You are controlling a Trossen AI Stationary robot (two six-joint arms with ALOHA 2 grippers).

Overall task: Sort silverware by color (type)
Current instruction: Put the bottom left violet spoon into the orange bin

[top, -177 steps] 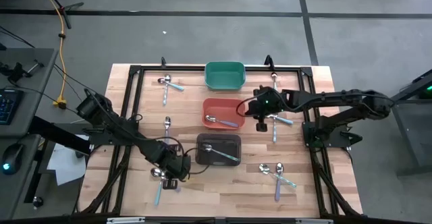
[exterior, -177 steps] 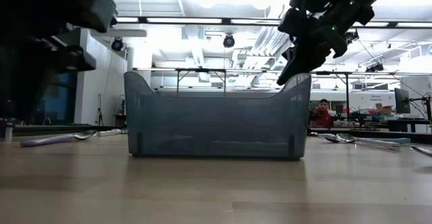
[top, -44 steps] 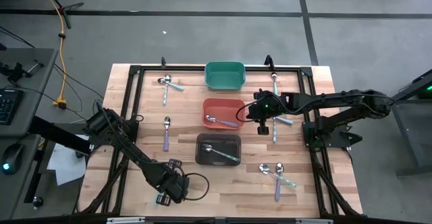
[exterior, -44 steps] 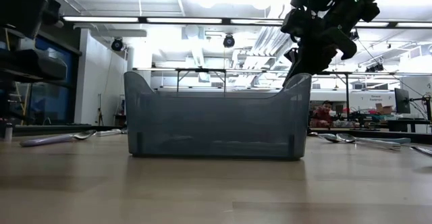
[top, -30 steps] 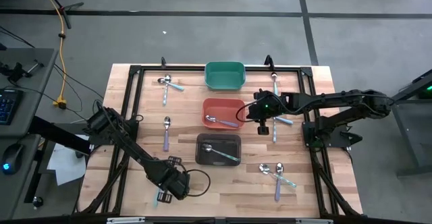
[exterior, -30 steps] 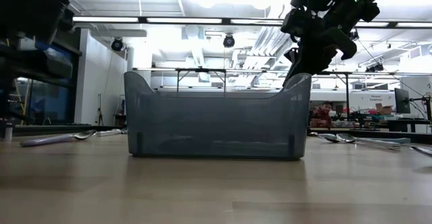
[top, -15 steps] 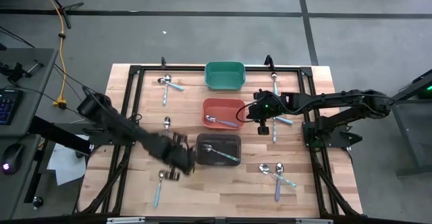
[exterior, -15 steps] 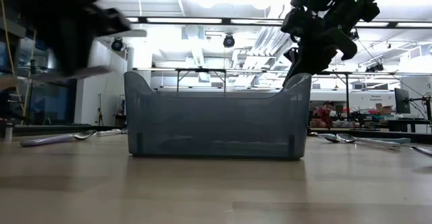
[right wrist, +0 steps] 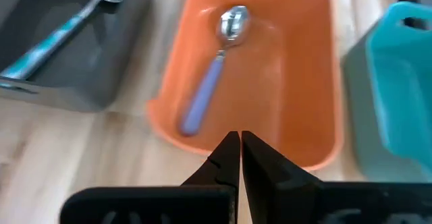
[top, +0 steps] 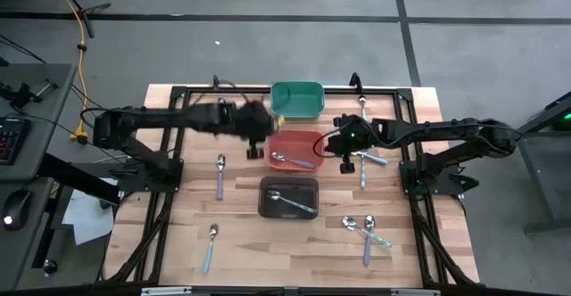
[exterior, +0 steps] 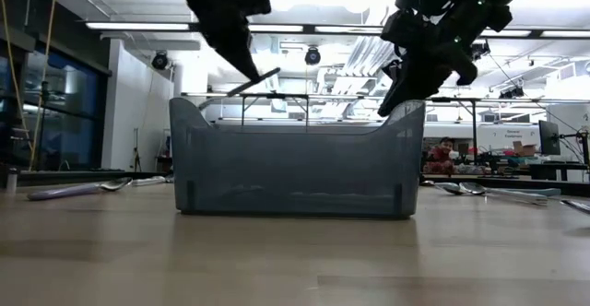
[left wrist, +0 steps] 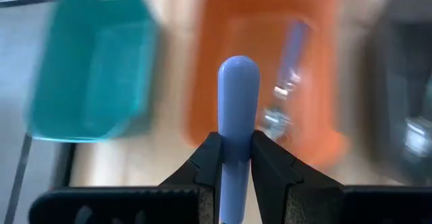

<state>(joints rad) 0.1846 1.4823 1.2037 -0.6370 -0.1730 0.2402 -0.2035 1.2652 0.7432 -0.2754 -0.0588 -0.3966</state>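
Risk lies in the left hand (left wrist: pixel 235 158), pinching a lavender spoon (left wrist: pixel 237 96) near the orange bin (top: pixel 296 141), releasing early so it misses; right hand (right wrist: pixel 239 158) is pressed together.

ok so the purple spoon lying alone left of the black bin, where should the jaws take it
Grip the purple spoon on its slim handle, near the middle, coming straight down from above. It lies flat on the table, bowl toward the far edge, handle toward the near edge, so the jaws should close across the handle's width. Bare wood on both sides leaves room for them.
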